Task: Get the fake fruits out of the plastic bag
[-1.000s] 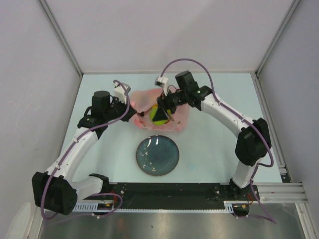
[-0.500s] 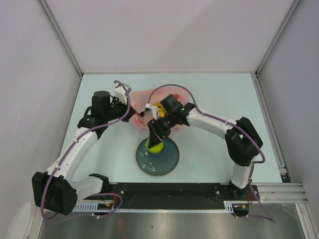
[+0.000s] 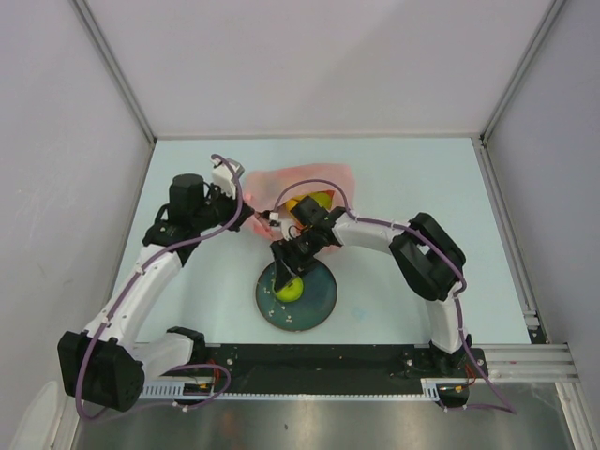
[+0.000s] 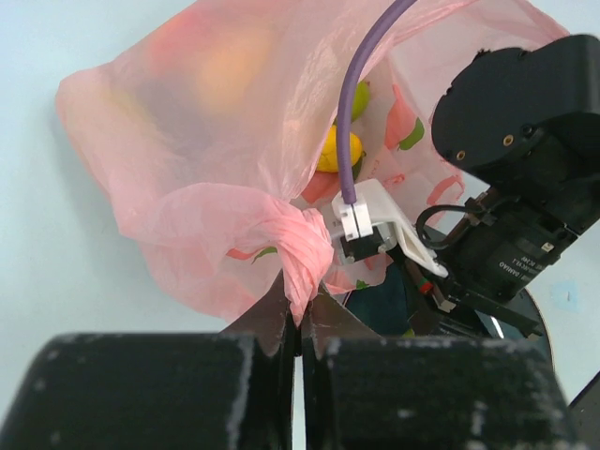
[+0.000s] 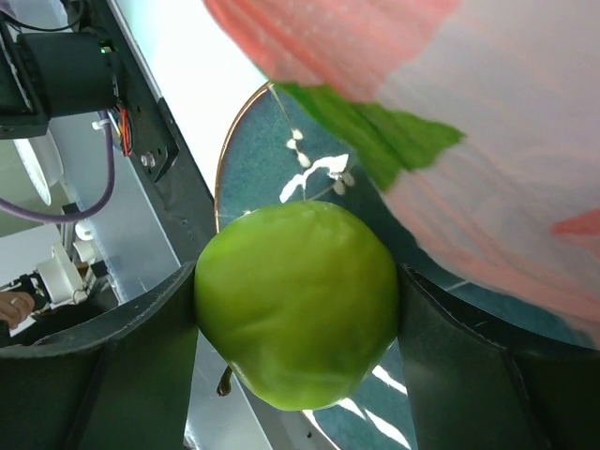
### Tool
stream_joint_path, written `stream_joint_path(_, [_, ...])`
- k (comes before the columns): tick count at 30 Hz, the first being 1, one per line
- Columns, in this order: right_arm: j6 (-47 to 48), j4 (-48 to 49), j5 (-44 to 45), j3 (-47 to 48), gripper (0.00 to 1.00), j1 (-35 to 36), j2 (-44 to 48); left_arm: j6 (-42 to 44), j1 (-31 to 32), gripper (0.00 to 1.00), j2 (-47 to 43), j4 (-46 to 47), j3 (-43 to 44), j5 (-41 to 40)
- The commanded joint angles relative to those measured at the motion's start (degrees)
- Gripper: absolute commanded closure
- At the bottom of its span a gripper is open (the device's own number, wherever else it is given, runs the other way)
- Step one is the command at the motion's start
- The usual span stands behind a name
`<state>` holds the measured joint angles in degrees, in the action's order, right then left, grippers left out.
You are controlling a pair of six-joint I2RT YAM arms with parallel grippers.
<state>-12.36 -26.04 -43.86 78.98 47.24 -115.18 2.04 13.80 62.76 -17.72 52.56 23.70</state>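
Two grips: left jaws pinch the plastic bag (image 4: 187, 141) edge; right jaws clamp green apple (image 5: 295, 305) over the plate (image 3: 321, 305), inside its rim.

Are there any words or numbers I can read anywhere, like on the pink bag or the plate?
No readable words, labels or numbers on the bag or plate, only small white lettering on the right arm's black wrist.
The plastic bag: only red and green printed shapes, no letters.
The plate: pale speckled marks, not writing.
The green apple: plain, no sticker.
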Motion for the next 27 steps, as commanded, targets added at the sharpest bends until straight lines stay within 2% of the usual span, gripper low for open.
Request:
stream_joint_path(1, [-2.6, 1.6, 0.7, 1.7, 0.71, 1.6, -2.1, 1.0, -0.9, 1.00, -1.9, 1.0, -1.1, 0.1])
stream_joint_path(11, [-3.1, 0.9, 1.5, 4.1, 0.69, 2.9, -5.3, 0.6, -1.4, 1.00, -2.6, 1.9, -2.3, 0.4])
stream_joint_path(13, [-3.0, 1.0, 1.3, 4.5, 0.63, 3.3, -5.8, 0.6, -1.6, 1.00, -2.5, 1.8, -2.2, 0.6])
stream_joint_path(17, [-2.6, 0.7, 1.8, 5.8, 0.43, 3.5, -6.2, 0.6, -1.7, 1.00, -2.5, 1.7, -2.0, 0.9])
stream_joint_path(18, [-2.7, 0.7, 2.5, 5.8, 0.33, 3.5, -6.1, 0.6, -1.6, 1.00, -2.4, 1.7, -2.0, 1.0])
stream_joint_path(19, [-2.5, 0.8, 3.0, 5.9, 0.28, 3.4, -5.9, 0.6, -1.7, 1.00, -2.4, 1.7, -2.0, 1.0])
stream_joint_path(21, [-2.4, 0.6, 3.8, 5.8, 0.08, 3.3, -5.3, 0.7, -1.6, 1.00, -2.1, 1.6, -1.8, 1.1])
stream_joint_path(22, [-1.9, 0.7, 3.7, 5.9, 0.02, 3.2, -4.9, 0.7, -1.7, 1.00, -2.0, 1.5, -1.7, 1.1])
stream_joint_path(27, [-0.4, -0.1, 4.6, 6.5, 0.00, 2.2, -3.3, 0.9, -1.7, 1.00, -1.8, 1.5, -1.0, 1.2])
